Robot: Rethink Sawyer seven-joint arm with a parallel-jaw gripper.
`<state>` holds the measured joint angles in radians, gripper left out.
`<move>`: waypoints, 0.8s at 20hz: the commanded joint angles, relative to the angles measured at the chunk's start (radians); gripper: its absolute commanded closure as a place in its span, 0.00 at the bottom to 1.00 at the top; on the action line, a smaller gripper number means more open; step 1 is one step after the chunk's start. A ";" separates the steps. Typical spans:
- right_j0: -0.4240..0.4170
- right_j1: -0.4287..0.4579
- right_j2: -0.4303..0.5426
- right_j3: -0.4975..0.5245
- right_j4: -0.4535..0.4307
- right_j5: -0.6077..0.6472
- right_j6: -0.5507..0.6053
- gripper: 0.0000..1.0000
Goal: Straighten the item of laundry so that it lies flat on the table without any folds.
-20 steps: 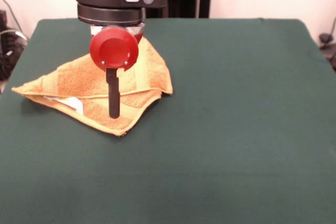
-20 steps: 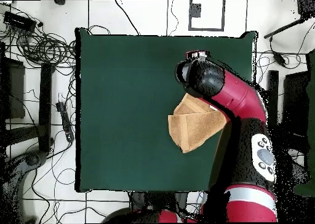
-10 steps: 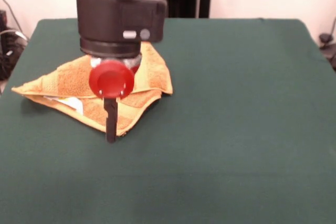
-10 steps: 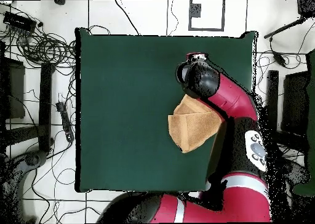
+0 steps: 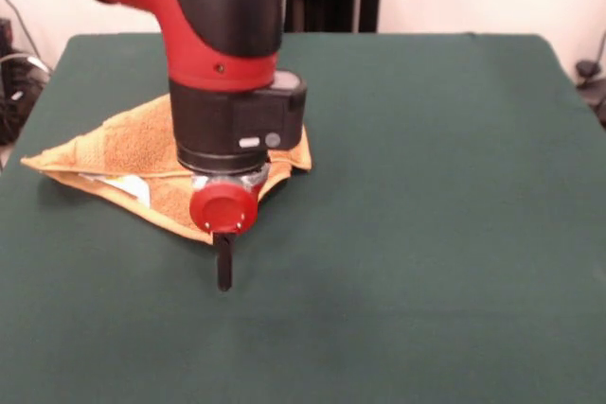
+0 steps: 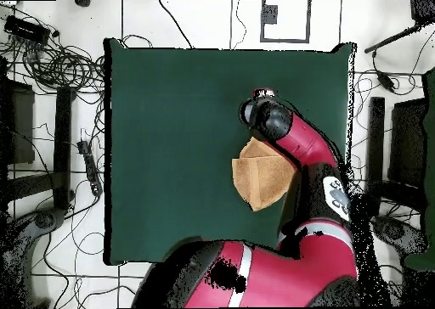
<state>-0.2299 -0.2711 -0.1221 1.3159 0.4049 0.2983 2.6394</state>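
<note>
My claw (image 5: 224, 267): spread or pressed, cannot tell. Just behind it, the folded towel (image 5: 123, 153): soft, light, limp. I'd pinch its nearest corner.

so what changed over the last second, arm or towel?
Only the arm. The gripper came down and slightly away from the camera in the front view, from higher up in front of the folded towel to just past its near corner, low over the table. Nothing was grasped or released. The towel kept the same folded triangular shape in the same place.
</note>
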 commanded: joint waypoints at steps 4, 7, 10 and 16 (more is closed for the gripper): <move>0.036 -0.019 0.069 0.136 0.055 -0.027 0.191 0.00; 0.032 -0.037 0.068 0.150 0.051 -0.014 0.182 0.00; 0.024 -0.056 0.060 0.151 0.047 0.020 0.167 0.00; 0.012 -0.135 0.052 0.208 0.038 0.086 0.144 0.00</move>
<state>-0.2319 -0.3167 -0.1222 1.3935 0.4070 0.2983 2.6394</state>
